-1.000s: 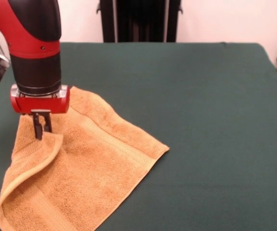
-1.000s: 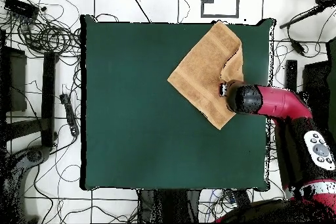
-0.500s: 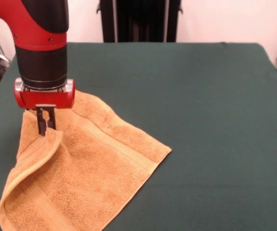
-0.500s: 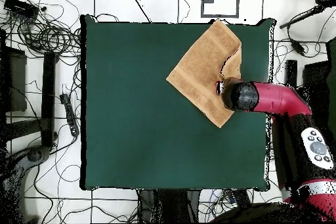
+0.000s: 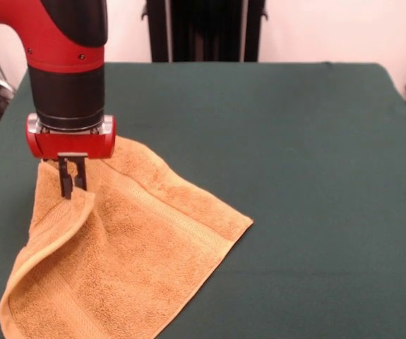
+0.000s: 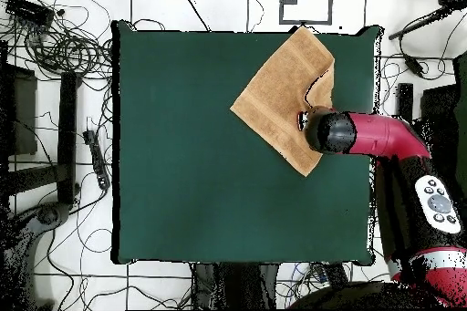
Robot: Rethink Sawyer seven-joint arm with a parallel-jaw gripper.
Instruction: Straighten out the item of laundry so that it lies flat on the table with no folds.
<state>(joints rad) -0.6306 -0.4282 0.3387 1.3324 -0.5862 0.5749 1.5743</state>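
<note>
The gripper [image 5: 73, 185] has its jaws pinched narrowly on a raised folded edge of the golden-orange towel [image 5: 132, 247]. The towel lies near the left, near corner of the green table [image 5: 294, 141], one side folded over.

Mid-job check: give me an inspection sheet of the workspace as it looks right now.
Surface: table covered in dark green cloth.
Job's things: towel lies in one corner area, one edge folded over onto itself, not flat.
Clutter: nothing seen on the table.
Gripper: gripper shut on the folded edge of the towel, holding it raised.
Cables: loose cables on the floor round the table, none on it.
Surroundings: black stand behind the table.
</note>
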